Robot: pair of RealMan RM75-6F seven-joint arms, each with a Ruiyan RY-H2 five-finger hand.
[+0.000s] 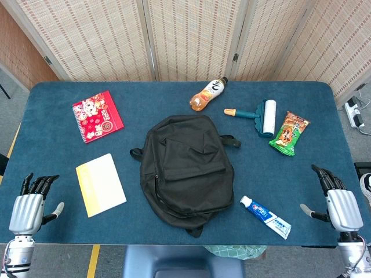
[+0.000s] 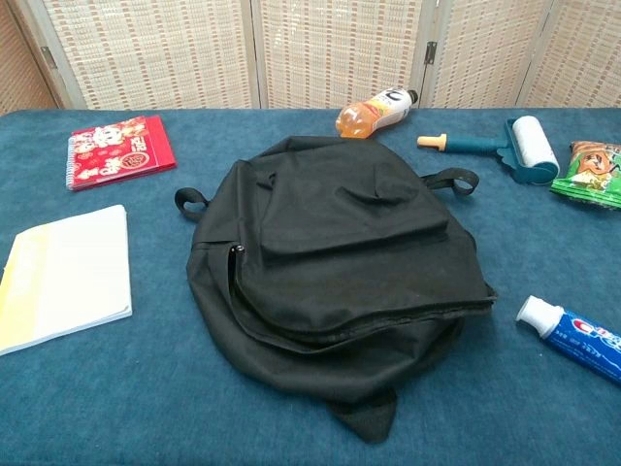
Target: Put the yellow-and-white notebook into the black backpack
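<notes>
The yellow-and-white notebook (image 1: 101, 184) (image 2: 64, 275) lies flat on the blue table, left of the black backpack (image 1: 184, 167) (image 2: 342, 267). The backpack lies flat mid-table, its main zip looks open. My left hand (image 1: 30, 204) hovers at the near left corner, fingers apart and holding nothing, a short way left of the notebook. Over at the near right corner, my right hand (image 1: 337, 200) is likewise spread and empty. The chest view shows neither hand.
A red notebook (image 1: 97, 116) lies at the back left. An orange drink bottle (image 1: 208, 94), a lint roller (image 1: 259, 116) and a green snack bag (image 1: 288, 133) lie behind and right of the backpack. A toothpaste tube (image 1: 265, 216) lies near the front right.
</notes>
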